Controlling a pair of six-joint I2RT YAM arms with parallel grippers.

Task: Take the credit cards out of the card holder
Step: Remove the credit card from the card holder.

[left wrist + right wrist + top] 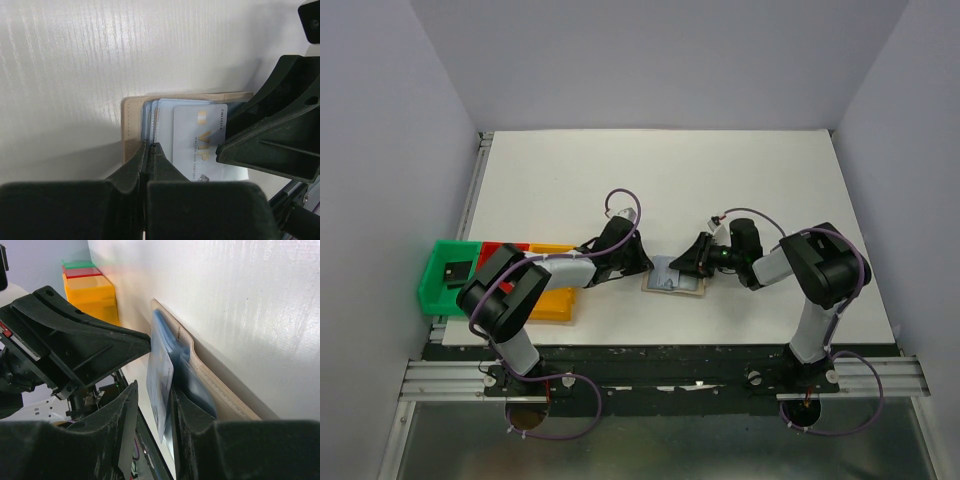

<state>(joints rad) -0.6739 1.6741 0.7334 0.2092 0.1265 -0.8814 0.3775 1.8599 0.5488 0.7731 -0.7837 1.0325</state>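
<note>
The card holder [672, 281] lies open on the white table between both arms, tan rim outside, blue-grey pockets inside [148, 116]. My left gripper [150, 146] is shut, its tips pinching the holder's blue-grey pocket edge at its left side. A silver-grey credit card [199, 138] printed VIP sticks out of the pocket. My right gripper [152, 396] is open with that card [160, 371] standing between its fingers, against the right finger [181, 401] and apart from the left one. Other cards are hidden in the pockets.
Green bin [448, 283] holding a small black object [453, 271], red bin [504, 247] and yellow bin [558, 298] stand at the table's left edge. The two grippers' fingers almost touch over the holder. Grey walls enclose the table.
</note>
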